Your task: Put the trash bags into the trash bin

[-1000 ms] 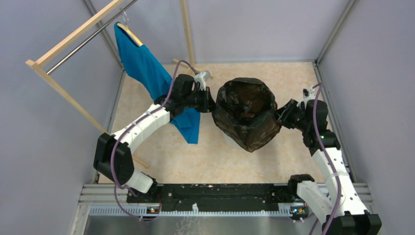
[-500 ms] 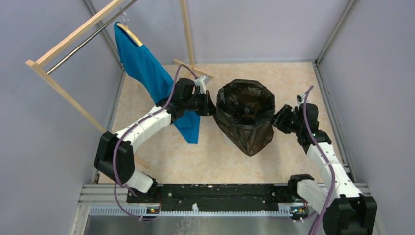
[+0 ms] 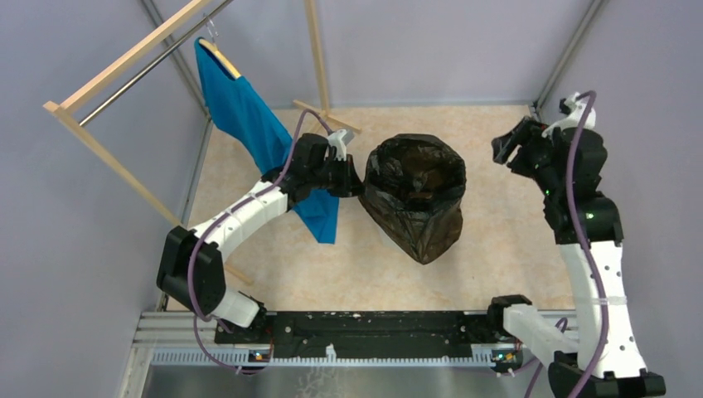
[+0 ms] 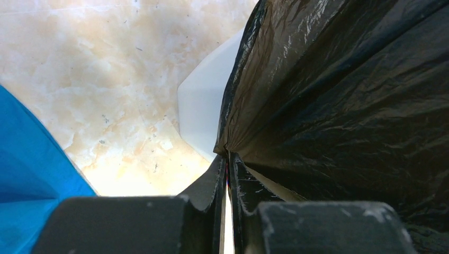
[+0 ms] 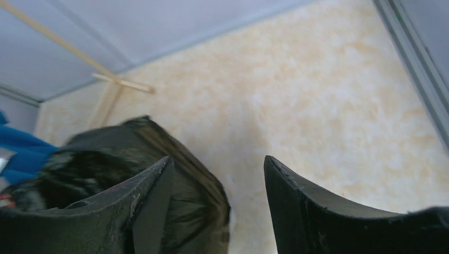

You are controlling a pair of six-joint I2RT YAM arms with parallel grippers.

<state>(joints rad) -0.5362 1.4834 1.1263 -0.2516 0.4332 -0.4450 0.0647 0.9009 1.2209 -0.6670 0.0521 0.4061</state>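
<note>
Film of the trash bag (image 3: 414, 195), draped over the trash bin (image 4: 204, 114) mid-frame, looks light, limp and slippery; grip its rim, where your left gripper (image 4: 229, 159) is clamped, right gripper (image 5: 217, 161) spread, upper right.

1. In the top view the black bag (image 3: 414, 199) covers nearly all of the bin (image 4: 204, 114). The left wrist view shows only one white wall of it.
2. The bag's inside is too dark to make out.
3. From above, the left claw (image 4: 229, 160) merges with the bag's rim. Close up, the picture's bottom edge cuts off its fingers.
4. In the right wrist view the bag is blurred and partly behind a finger of the right claw (image 5: 218, 159).
5. The left arm (image 3: 249, 211) hides part of the shirt (image 3: 240, 108).
</note>
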